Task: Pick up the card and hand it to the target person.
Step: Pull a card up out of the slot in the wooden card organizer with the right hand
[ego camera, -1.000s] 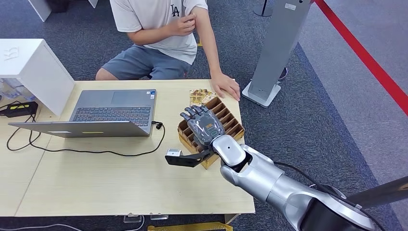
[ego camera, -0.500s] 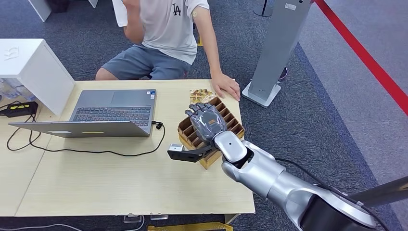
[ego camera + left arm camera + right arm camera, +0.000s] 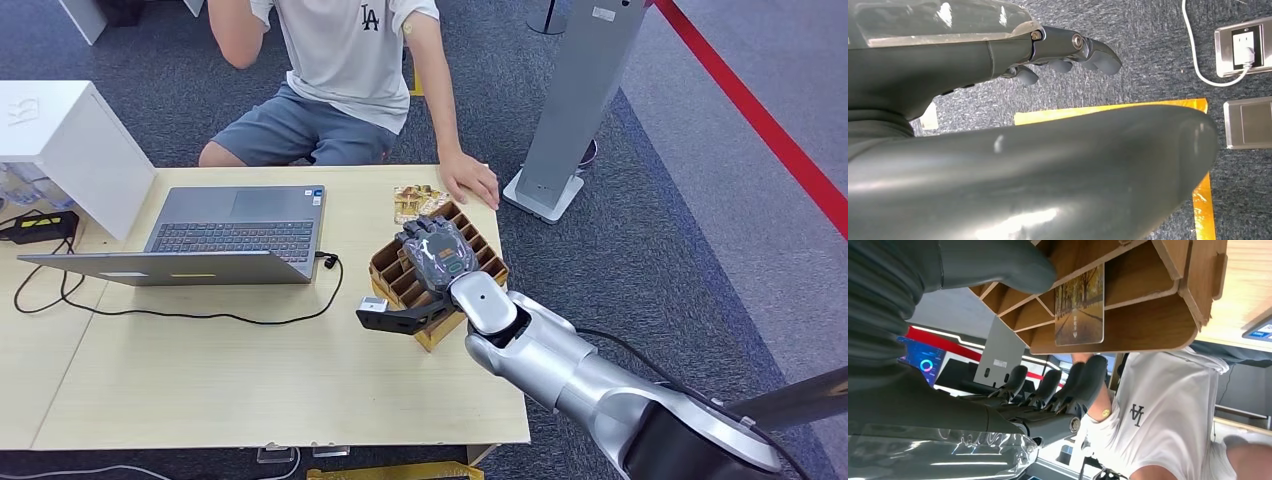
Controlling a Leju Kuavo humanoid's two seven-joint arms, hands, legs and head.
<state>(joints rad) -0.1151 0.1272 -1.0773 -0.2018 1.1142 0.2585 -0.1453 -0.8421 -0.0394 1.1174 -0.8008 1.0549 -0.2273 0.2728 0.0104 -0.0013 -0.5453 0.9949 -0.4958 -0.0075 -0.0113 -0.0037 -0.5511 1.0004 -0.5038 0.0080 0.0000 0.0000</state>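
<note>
Right hand [image 3: 440, 255] further over organizer [image 3: 400, 280], card [image 3: 1079, 307] half-hidden.

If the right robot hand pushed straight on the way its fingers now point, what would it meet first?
Most likely the divided wooden card holder: the right robot hand hovers over its slots, fingers beside the standing card. Depth is unclear; the person's hand lies beyond.

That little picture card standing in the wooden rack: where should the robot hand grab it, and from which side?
Probably by the free edge of the card that sticks out past the rack's dividers, coming from above, the rack's open side. The card stands on edge in a narrow slot, so only that edge is exposed; thumb on one flat face, fingers on the other. The right robot hand hovers there.
</note>
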